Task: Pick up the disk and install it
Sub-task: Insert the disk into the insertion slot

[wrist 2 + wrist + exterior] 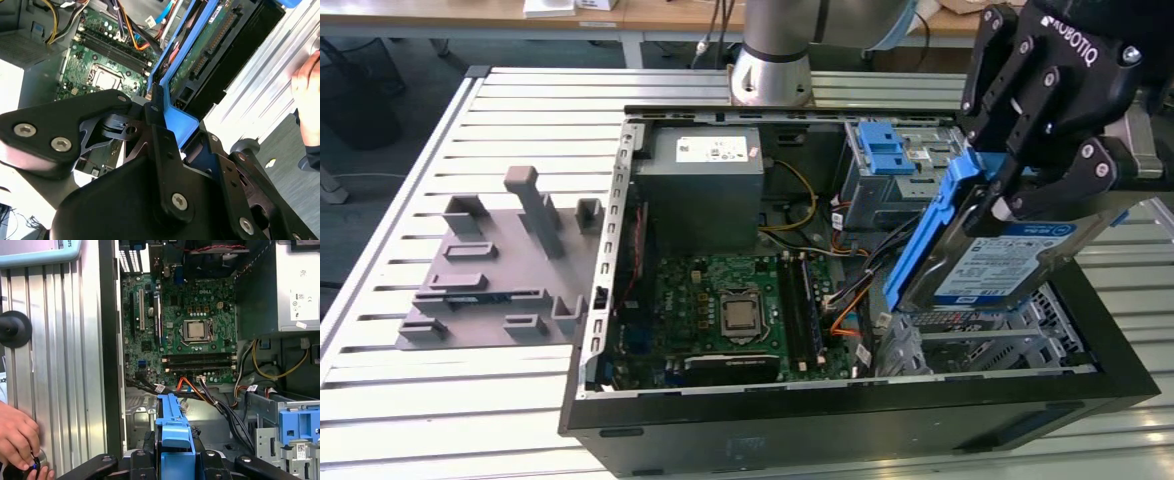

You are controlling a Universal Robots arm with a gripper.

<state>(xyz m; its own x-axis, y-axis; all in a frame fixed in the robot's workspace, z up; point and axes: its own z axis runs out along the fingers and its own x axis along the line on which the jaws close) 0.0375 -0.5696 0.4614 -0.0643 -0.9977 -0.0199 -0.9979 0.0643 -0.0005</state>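
In the exterior view my gripper is shut on the disk, a silver drive with a white-and-blue label and blue side rails. I hold it tilted on edge, above the open computer case at the exterior view's right, over the metal drive cage. The second wrist view shows the disk's green circuit-board underside and blue rail past the black fingers. In the first wrist view the blue rail stands between the finger links, above the case interior.
Inside the case lie the motherboard, a grey power-supply box, loose cables and a blue-tabbed bay. A grey slotted fixture plate sits on the table at the exterior view's left. A person's hand rests beside the case.
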